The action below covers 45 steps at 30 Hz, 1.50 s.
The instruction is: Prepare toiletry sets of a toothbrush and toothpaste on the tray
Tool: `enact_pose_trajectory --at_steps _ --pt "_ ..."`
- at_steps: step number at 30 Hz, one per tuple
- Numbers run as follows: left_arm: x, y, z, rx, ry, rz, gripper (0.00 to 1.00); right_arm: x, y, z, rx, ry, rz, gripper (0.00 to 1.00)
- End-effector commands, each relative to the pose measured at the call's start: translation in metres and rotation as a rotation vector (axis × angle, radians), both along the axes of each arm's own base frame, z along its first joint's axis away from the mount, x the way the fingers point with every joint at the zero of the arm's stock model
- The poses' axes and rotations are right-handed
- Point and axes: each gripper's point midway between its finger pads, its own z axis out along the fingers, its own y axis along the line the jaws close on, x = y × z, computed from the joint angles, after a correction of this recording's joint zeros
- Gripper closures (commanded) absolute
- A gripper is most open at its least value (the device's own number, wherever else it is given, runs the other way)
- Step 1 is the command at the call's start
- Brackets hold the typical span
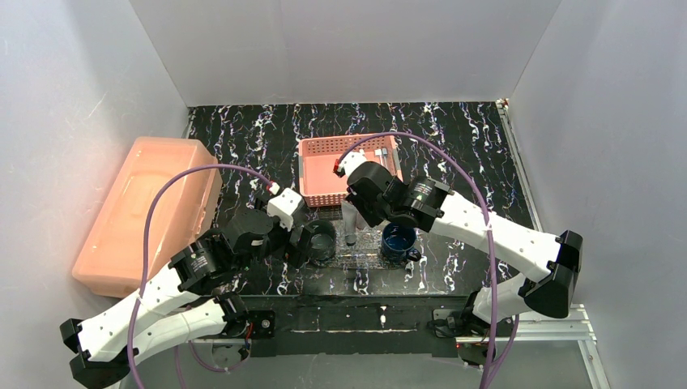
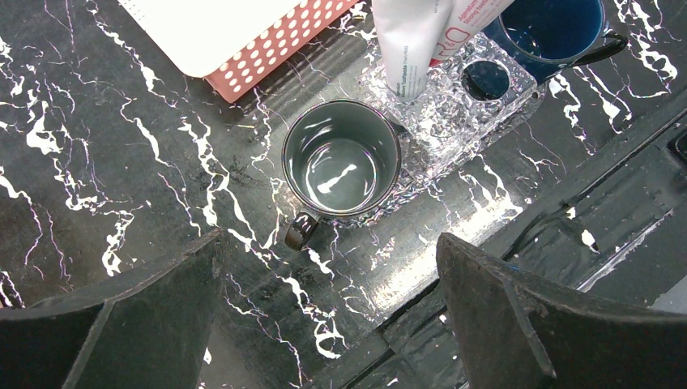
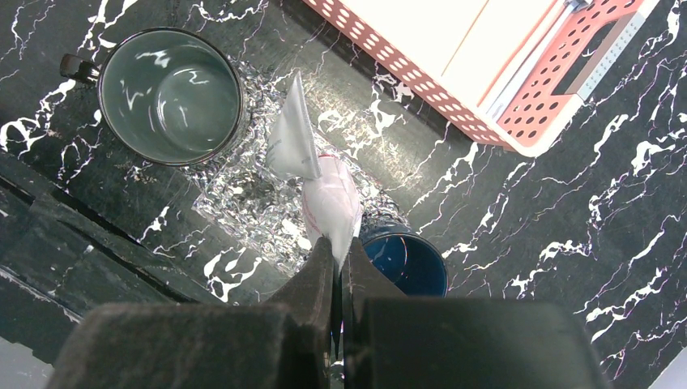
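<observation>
Setting down the toothpaste tube (image 3: 332, 207) was the step in hand: your right fingers (image 3: 318, 271) were clamped on it, upright over the tray (image 3: 235, 203), between grey mug (image 3: 170, 93) and blue mug (image 3: 409, 259). Your left fingers (image 2: 526, 316) stood apart, empty. Next move likely called for gentle lowering, then release.

Left claw (image 2: 328, 243) wide open, tilted nearer sideways than down; right claw (image 3: 339, 248) pinched shut, arm extended.
</observation>
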Motion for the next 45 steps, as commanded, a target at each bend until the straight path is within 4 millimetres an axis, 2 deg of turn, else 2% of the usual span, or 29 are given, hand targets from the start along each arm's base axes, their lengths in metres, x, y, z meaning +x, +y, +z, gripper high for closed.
enact_pose_trajectory --at_steps 1,15,24,45 --pt "0.003 0.003 -0.002 0.018 -0.008 0.017 0.02 -0.009 0.004 0.000 0.006 0.033 0.033 0.99" --pt "0.004 0.002 -0.003 0.024 0.001 0.015 0.02 -0.013 -0.001 0.023 0.057 0.016 0.034 0.99" --pt "0.005 0.000 -0.004 0.026 0.008 0.014 0.02 -0.017 -0.007 0.028 0.042 0.022 0.033 0.99" --pt "0.005 0.000 -0.003 0.014 0.009 0.009 0.02 -0.008 0.005 0.004 0.018 0.018 0.031 0.99"
